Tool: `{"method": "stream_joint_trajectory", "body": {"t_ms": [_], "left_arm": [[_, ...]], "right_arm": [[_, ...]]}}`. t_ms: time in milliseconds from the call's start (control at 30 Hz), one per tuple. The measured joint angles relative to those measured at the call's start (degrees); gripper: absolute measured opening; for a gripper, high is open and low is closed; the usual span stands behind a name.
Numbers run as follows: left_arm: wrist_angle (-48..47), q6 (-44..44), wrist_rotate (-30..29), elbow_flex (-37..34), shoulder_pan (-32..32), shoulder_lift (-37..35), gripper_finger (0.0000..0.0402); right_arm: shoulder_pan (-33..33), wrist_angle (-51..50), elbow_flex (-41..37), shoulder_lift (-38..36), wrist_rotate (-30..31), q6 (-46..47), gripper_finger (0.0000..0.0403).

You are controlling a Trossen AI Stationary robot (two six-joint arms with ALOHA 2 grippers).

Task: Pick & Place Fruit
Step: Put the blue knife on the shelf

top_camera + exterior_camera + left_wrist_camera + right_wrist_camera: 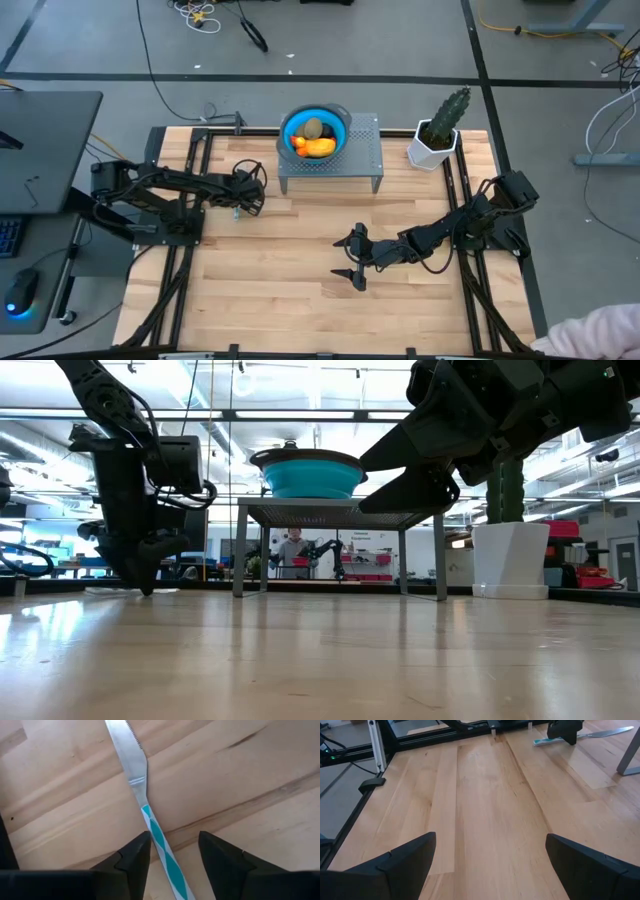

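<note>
- We find the fruit [314, 139] lying together in a blue bowl [340, 124], which stands on a small grey metal stand [362, 160] at the far middle of the wooden table [300, 290].
- In the bowl we make out a yellow-orange oblong piece [319, 147] and an olive-brown oval [313, 127]; the remaining pieces are too small to tell apart.
- The left gripper [172, 851] points down at the table, just beside the stand's left end, well below the bowl and to its left.
- Its fingers [135, 857] stand partly apart, one on each side of the teal-and-white handle of a table knife [142, 795] lying flat on the wood. We cannot tell whether the pads touch the handle; the knife is not lifted.
- The right gripper [490, 865] hangs above the bare table's middle, in front of the stand and well apart from the bowl. Its fingers [402, 860] are spread wide, with nothing between them.
- A green cactus in a white pot [438, 135] stands just right of the stand.
- In the low view, a person [292, 552] shows far off in the room behind the table.
</note>
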Motion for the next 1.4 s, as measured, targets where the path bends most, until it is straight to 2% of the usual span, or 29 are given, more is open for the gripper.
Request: {"method": "stream_joint_trajectory", "body": {"t_ms": [267,533,900,1067,1400], "left_arm": [[-0.96,-0.02,1.31,0.03,0.02,0.0,0.0158],[-1.93,-0.04,4.09,0.01,-0.04,-0.02,0.0157],[-2.45,-1.93,7.15,0.0,-3.68,-0.04,0.0153],[-2.26,-1.95,8.09,0.0,-3.83,-0.04,0.013],[-2.51,-2.27,9.11,0.0,-3.89,0.02,0.0057]], "right_arm": [[0.0,0.0,0.0,0.0,0.0,0.0,0.0387],[0.01,0.0,0.0,0.0,-0.04,0.0,0.0387],[0.07,-0.39,0.0,0.0,-0.11,0.0,0.0387],[0.07,-0.39,0.0,0.0,-0.13,0.01,0.0387],[0.09,-0.39,0.0,0.0,-0.41,0.0,0.0387]]}}
